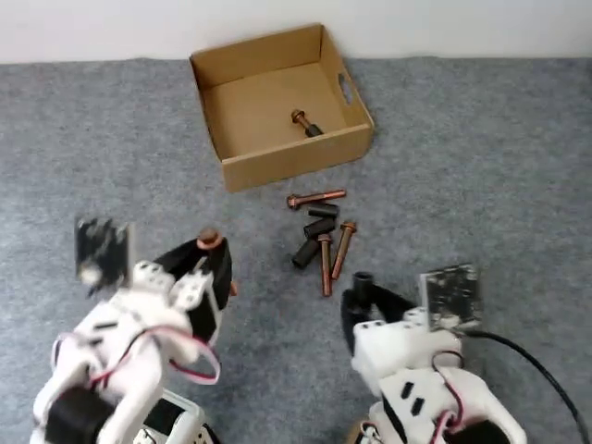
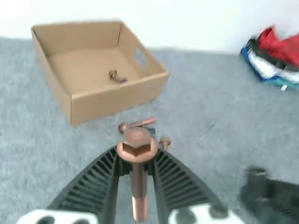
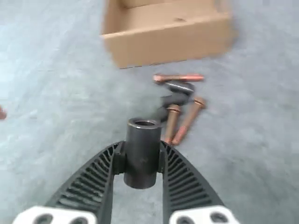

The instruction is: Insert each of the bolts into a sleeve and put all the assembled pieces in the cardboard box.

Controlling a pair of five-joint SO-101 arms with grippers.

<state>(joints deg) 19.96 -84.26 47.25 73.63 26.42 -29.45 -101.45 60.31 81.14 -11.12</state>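
My left tool (image 2: 135,156) is clenched on a copper bolt (image 2: 138,186), hex head up, over the grey worktop (image 1: 481,166). Toward the middle, at the far side, sits the cardboard box (image 1: 277,165) with one assembled piece (image 1: 305,123) lying on its floor. Just in front of the box lies a loose bolt (image 1: 316,197), and nearer me are black sleeves (image 1: 304,252) and two more bolts (image 1: 326,264) side by side. On the right, my right tool (image 3: 141,149) grips a black sleeve (image 3: 142,163) upright, open end up.
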